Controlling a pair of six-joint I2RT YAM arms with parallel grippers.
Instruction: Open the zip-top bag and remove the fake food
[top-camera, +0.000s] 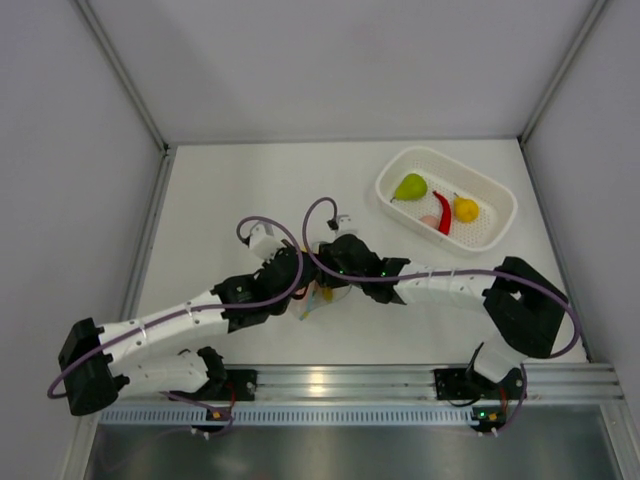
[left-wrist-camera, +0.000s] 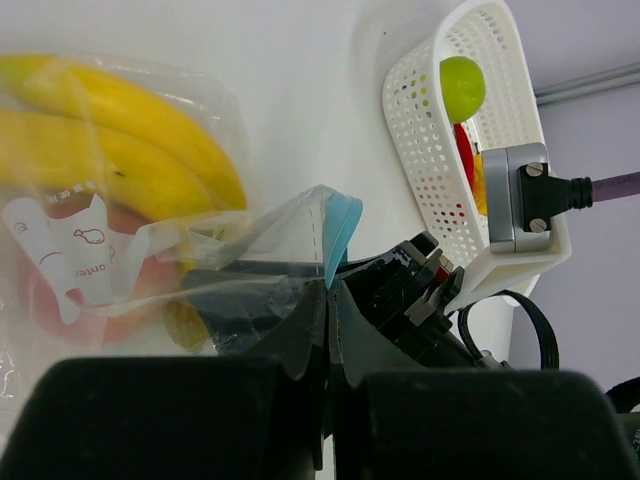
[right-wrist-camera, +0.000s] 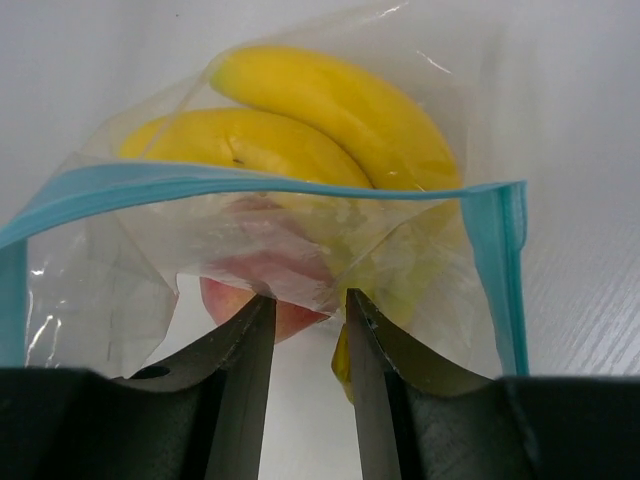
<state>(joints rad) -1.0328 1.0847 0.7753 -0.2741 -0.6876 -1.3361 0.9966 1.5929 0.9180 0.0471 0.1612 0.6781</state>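
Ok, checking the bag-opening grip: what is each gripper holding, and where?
The left gripper pinches the zip-top bag by its film beside the blue zip strip. The right gripper has jaws apart, clamping nothing.

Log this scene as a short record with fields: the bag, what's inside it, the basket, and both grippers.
zip-top bag: between the two grippers, mouth looks parted
inside bag: banana bunch, reddish piece
white basket: pear, chili, yellow-orange fruit, pink piece
left gripper: shut on bag film beside blue zip strip
right gripper: open, jaws slightly apart at the bag's film
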